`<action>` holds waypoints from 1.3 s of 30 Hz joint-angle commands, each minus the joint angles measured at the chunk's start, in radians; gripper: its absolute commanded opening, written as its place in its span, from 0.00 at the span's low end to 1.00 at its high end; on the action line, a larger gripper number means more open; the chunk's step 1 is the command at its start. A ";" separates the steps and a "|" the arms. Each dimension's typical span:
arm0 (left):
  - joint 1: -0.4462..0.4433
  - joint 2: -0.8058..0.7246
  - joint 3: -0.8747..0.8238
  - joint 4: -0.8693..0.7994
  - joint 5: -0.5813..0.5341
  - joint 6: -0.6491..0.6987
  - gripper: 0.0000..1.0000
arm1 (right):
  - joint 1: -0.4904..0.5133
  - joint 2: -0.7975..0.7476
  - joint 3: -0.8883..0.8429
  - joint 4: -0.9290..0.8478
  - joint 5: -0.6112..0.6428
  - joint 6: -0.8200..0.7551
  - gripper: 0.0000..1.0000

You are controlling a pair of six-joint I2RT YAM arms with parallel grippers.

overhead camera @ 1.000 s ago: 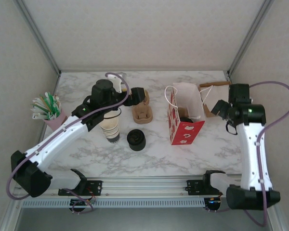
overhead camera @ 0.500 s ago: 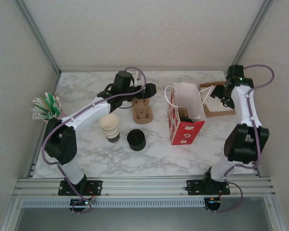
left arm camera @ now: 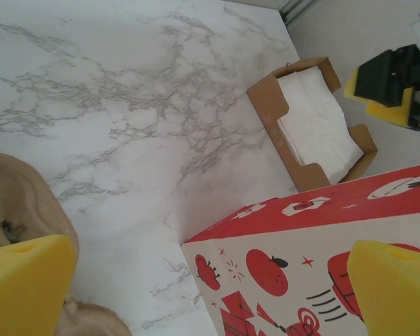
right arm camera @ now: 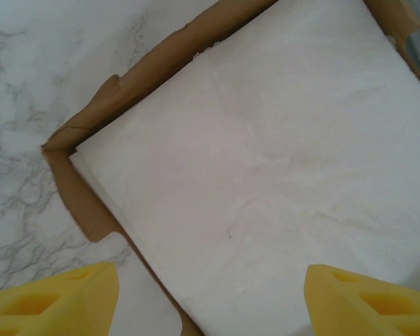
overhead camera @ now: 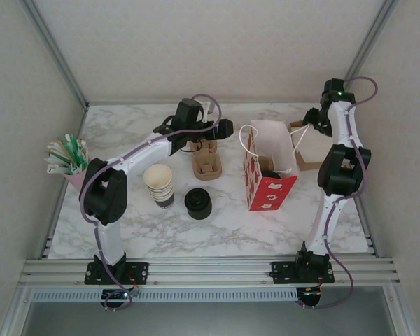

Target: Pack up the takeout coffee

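Top view: left pincer (overhead camera: pixel 222 128) is hanging at far centre over the pulp cup carrier (overhead camera: pixel 206 166), pads apart, nothing in it. Right pincer (overhead camera: pixel 312 119) is hovering far right above the napkin tray (overhead camera: pixel 313 166). The takeout coffee (overhead camera: pixel 269 172) is prob. that dark lid peeking out of the red bag (overhead camera: pixel 266 190), which is standing right of centre on the bench (overhead camera: pixel 161 231).

Left wrist view: yellow pads (left arm camera: pixel 28 280) are sitting wide apart, with the bag's printed side just below and the tray beyond it.

Right wrist view: the pads (right arm camera: pixel 56 297) are standing apart, gripping nothing, w/ the white napkins (right arm camera: pixel 266 154) right underneath. So I'm reading this as a napkin pick for the bag.

To do it well: come straight down mid-stack, stay off the cardboard wall, nip just the top sheet and lift slowly so the rest aren't trailing. Then approach the bag mouth from above, clear of the handles (overhead camera: pixel 248 136).
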 commanded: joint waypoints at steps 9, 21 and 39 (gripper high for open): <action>0.018 0.220 0.265 -0.095 0.123 0.067 1.00 | -0.014 0.169 0.132 -0.121 0.015 -0.045 0.70; 0.026 0.307 0.393 -0.131 0.169 0.047 1.00 | -0.021 0.327 0.242 -0.173 0.024 -0.039 0.71; 0.015 0.292 0.387 -0.125 0.168 0.033 1.00 | -0.018 0.258 0.222 -0.169 -0.025 -0.035 0.50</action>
